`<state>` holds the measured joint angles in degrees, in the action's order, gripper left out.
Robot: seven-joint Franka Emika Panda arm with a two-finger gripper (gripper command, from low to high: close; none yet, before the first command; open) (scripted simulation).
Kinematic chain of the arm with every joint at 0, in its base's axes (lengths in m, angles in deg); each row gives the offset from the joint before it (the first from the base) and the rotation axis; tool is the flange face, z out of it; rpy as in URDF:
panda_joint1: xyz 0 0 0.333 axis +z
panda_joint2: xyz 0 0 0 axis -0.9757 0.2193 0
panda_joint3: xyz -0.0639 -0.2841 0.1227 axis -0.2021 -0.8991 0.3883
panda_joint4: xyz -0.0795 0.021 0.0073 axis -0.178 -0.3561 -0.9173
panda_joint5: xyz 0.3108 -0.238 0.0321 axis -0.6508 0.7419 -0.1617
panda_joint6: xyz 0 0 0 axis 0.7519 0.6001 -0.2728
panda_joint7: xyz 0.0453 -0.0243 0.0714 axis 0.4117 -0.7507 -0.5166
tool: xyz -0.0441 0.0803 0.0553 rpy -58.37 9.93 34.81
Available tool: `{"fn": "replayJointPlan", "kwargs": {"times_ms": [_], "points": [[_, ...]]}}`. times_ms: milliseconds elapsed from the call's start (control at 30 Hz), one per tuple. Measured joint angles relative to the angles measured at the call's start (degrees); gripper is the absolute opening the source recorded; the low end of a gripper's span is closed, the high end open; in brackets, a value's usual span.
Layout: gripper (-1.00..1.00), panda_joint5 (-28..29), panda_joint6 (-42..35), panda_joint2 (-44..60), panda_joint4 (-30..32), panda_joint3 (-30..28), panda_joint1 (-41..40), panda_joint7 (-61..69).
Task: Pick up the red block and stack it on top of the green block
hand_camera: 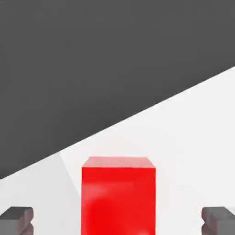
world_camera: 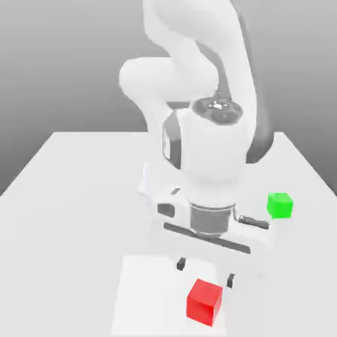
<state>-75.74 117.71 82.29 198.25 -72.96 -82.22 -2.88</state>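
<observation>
A: On the worktop (world_camera: pixel 79 197), the red block (world_camera: pixel 203 302) sat near the front edge, right under the pincer (world_camera: pixel 205 272), fingers spread wide, holding nothing.

B: Green block (world_camera: pixel 280 205)?

A: Well apart, toward the exterior view's right. Looked like the approach step; next needed a straight descent, then closing.
</observation>
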Motion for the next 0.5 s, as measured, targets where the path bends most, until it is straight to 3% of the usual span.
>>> {"fn": "replayJointPlan", "kwargs": {"times_ms": [67,100,300,500], "points": [[0.0,1.81,3.37,4.15,-0.62,-2.15,1.77,-1.4],[-1.0,2.29,4.26,5.25,-0.79,-2.79,2.32,-1.77],[-1.0,2.68,4.83,5.8,-0.88,-3.07,2.55,-2.09],[-1.0,-2.86,-3.27,-4.11,0.8,0.69,0.02,2.02]]}}
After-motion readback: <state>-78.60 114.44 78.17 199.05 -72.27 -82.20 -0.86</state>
